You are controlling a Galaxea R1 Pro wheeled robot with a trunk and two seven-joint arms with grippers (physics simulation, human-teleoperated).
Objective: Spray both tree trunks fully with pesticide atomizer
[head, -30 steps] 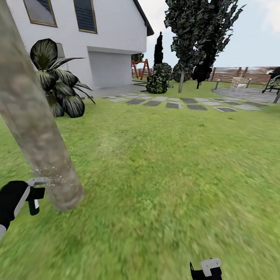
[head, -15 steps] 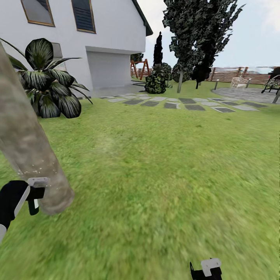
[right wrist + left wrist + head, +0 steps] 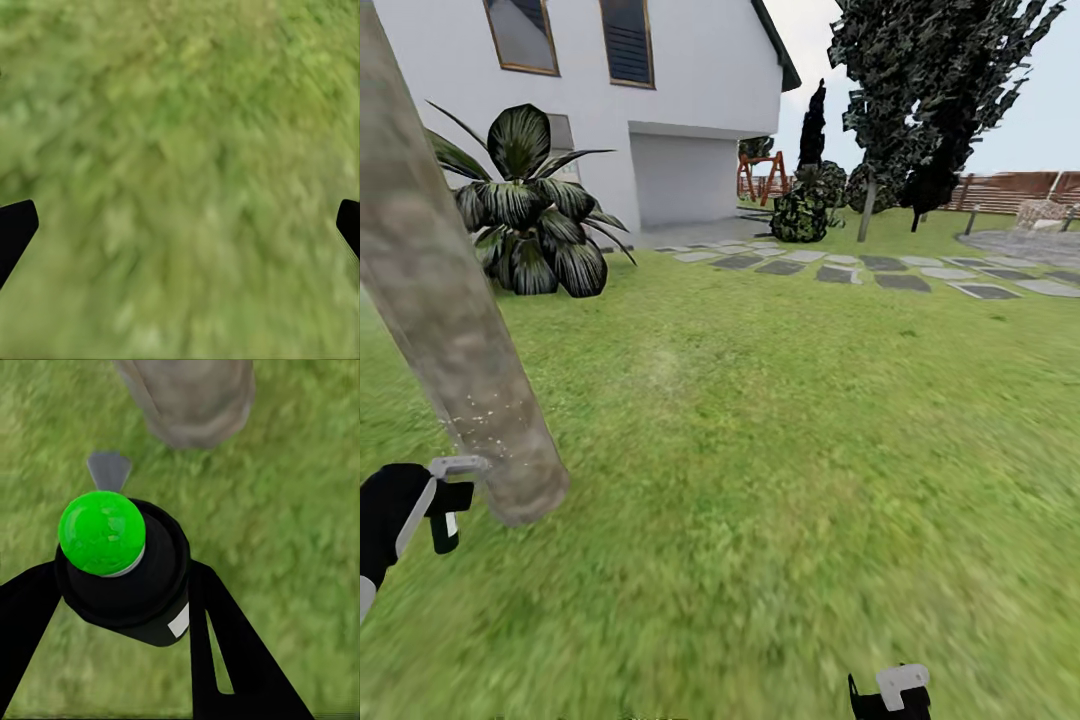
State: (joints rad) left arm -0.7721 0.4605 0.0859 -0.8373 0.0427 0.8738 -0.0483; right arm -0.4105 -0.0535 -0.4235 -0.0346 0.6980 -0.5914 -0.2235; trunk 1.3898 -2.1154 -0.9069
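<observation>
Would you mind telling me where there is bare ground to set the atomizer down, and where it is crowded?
Open lawn lies between the tree trunk, the stepping stones and the right gripper. It is crowded at the trunk's base, by the left gripper holding the atomizer.

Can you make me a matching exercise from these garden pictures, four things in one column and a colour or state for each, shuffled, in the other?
Things:
1. atomizer
2. tree trunk
3. right hand
4. house

Descriptions:
A. white walls
B. open over grass
C. near-black bottle with a green top, gripped by the left hand
D. mottled beige-grey bark with white speckles low down

Pairs: 1-C, 2-D, 3-B, 4-A
</observation>
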